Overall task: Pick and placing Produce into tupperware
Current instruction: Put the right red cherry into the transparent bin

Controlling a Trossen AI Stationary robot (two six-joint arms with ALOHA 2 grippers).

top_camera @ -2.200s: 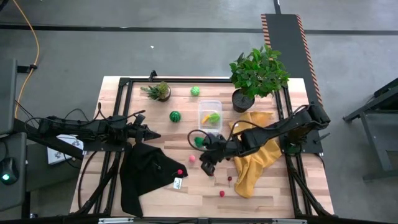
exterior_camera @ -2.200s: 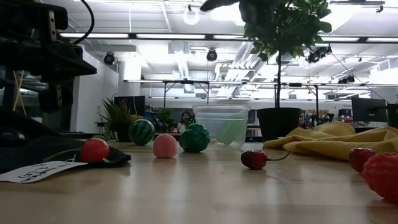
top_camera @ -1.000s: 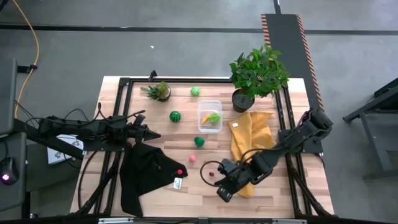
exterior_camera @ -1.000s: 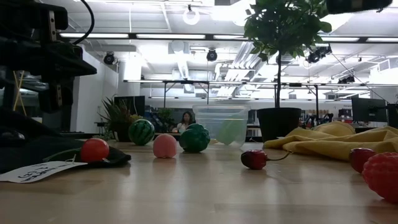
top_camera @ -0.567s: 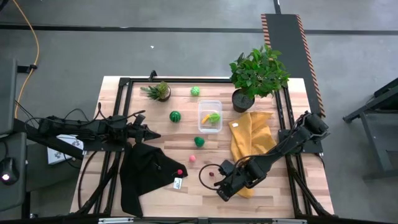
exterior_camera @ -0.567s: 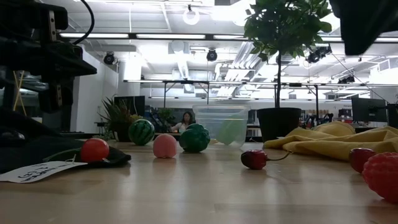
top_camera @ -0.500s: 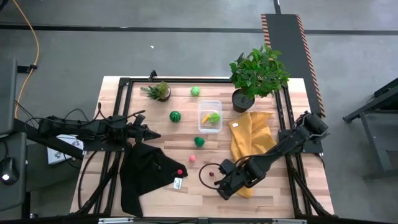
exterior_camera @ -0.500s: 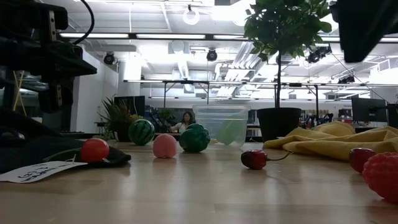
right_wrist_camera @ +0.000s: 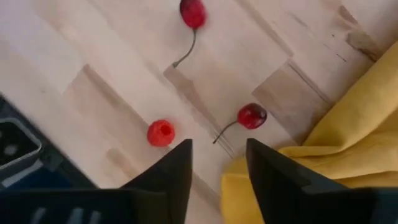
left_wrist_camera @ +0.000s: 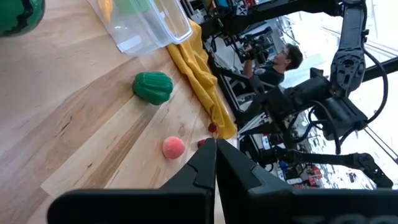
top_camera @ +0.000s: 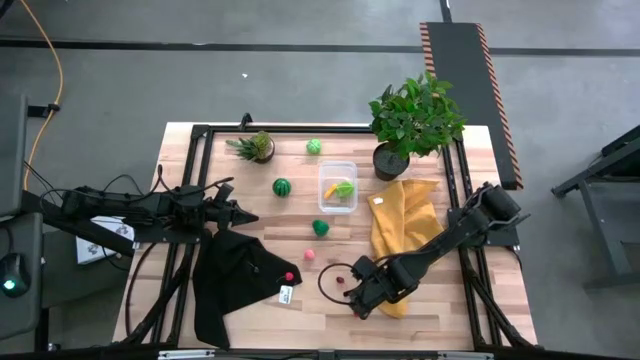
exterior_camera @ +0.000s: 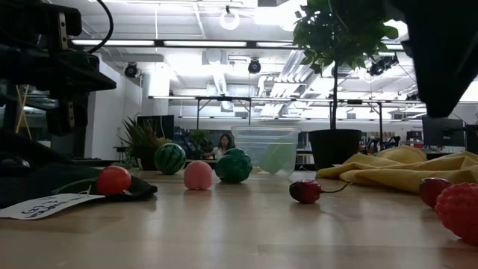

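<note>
Two arms are showing in the high view. The left pincer (top_camera: 250, 217) is waiting over the bench's (top_camera: 250, 320) left side, its tips pressed together, beside the black cloth (top_camera: 236, 280). The right pincer (top_camera: 356, 303) is hanging over the near middle of the bench, at the yellow cloth's (top_camera: 405, 235) near end, with a cherry (top_camera: 340, 280) just beside it. The tupperware (top_camera: 338, 186) is sitting toward the far edge, with yellow and light-green produce inside; a striped melon (top_camera: 282, 187) and a green ball (top_camera: 314, 147) are lying near it.

Looking level in the low view, the tupperware (exterior_camera: 267, 149) is standing behind a dark-green piece (exterior_camera: 234, 166), a pink ball (exterior_camera: 198, 175) and the cherry (exterior_camera: 305, 191).

Seen from the left wrist, the closed fingers (left_wrist_camera: 208, 168) are pointing toward the pink ball (left_wrist_camera: 173, 148).

From the right wrist, the fingers (right_wrist_camera: 178, 169) are standing apart, gripping nothing, above a stemmed cherry (right_wrist_camera: 250, 116) and a small raspberry (right_wrist_camera: 161, 132).
</note>
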